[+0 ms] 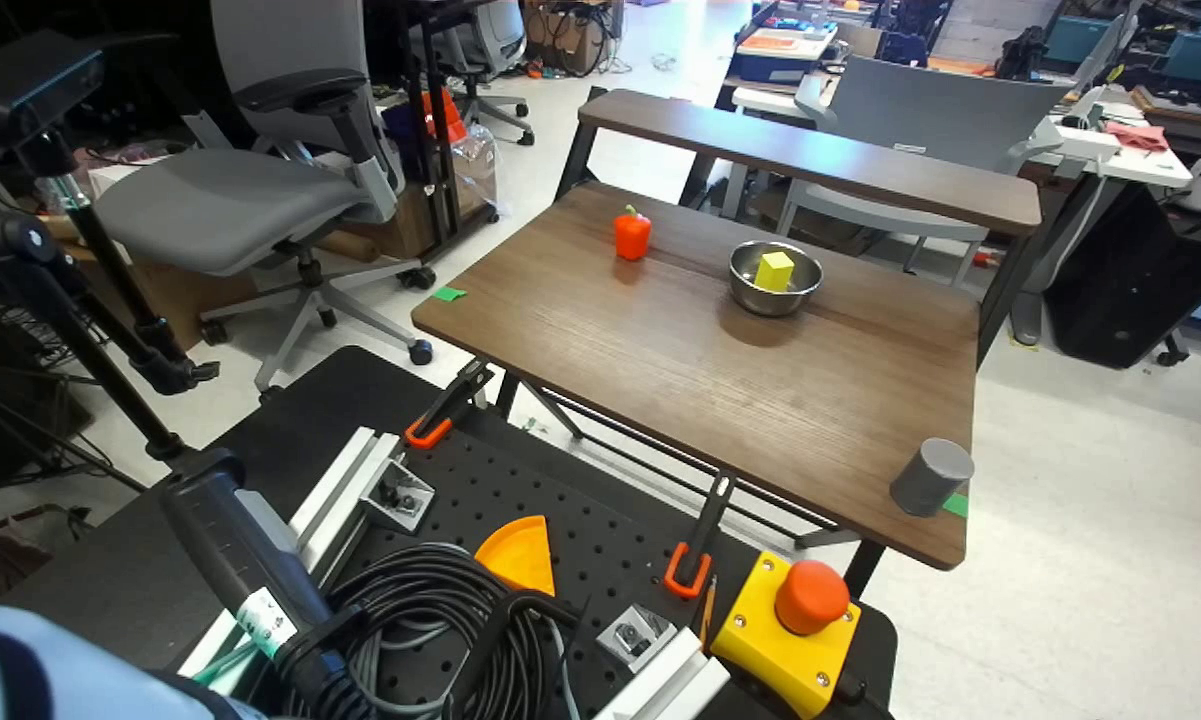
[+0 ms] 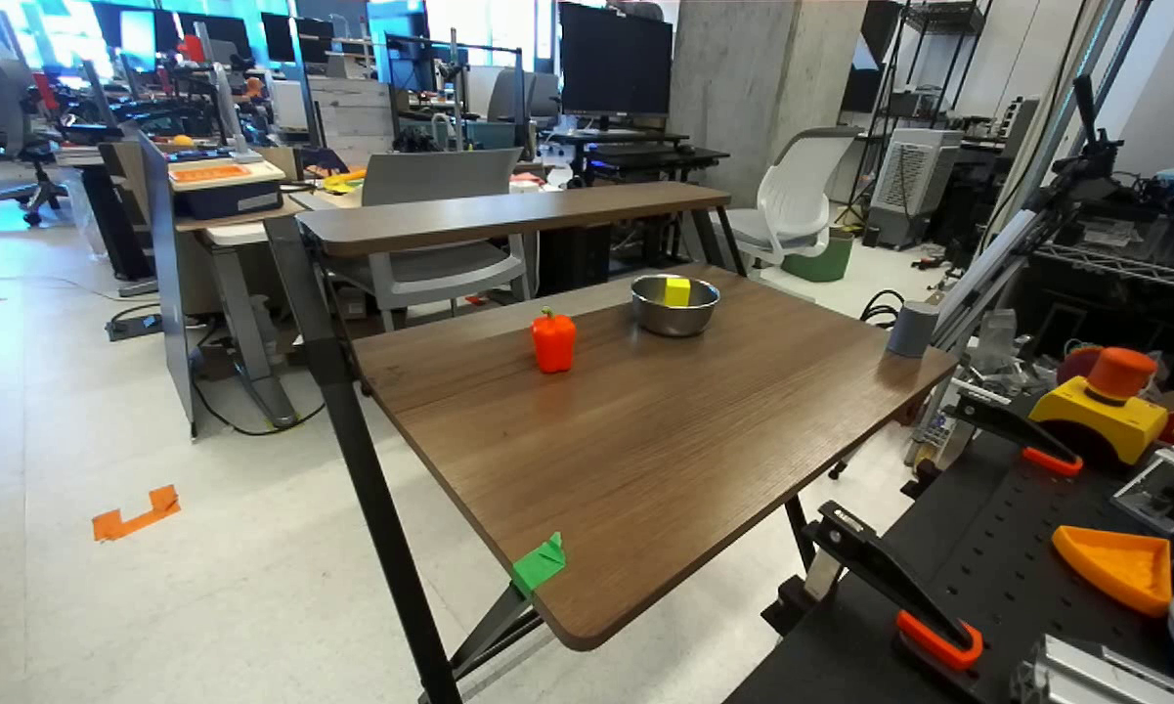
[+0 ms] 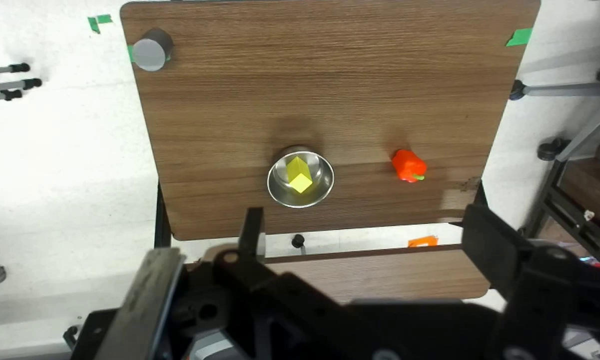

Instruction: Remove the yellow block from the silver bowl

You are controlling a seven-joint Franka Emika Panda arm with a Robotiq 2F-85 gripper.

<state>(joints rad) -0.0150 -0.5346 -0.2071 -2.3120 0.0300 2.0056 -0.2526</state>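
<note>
The yellow block (image 1: 774,271) stands upright inside the silver bowl (image 1: 765,301) on the brown table. In an exterior view the block (image 2: 677,292) shows above the rim of the bowl (image 2: 672,319). In the wrist view the block (image 3: 300,175) leans in perspective inside the round bowl (image 3: 300,202). My gripper (image 3: 364,214) shows only in the wrist view. Its two black fingers are wide apart with nothing between them. It is above the table and apart from the bowl, which appears beyond the left finger. The gripper is out of view in both exterior views.
An orange-red pepper (image 3: 408,165) lies near the bowl on the table (image 1: 600,330). A grey cup (image 1: 932,477) stands at a table corner. A raised shelf (image 2: 547,210) runs along the table's far edge. A yellow box with a red button (image 1: 786,632) sits on the black base.
</note>
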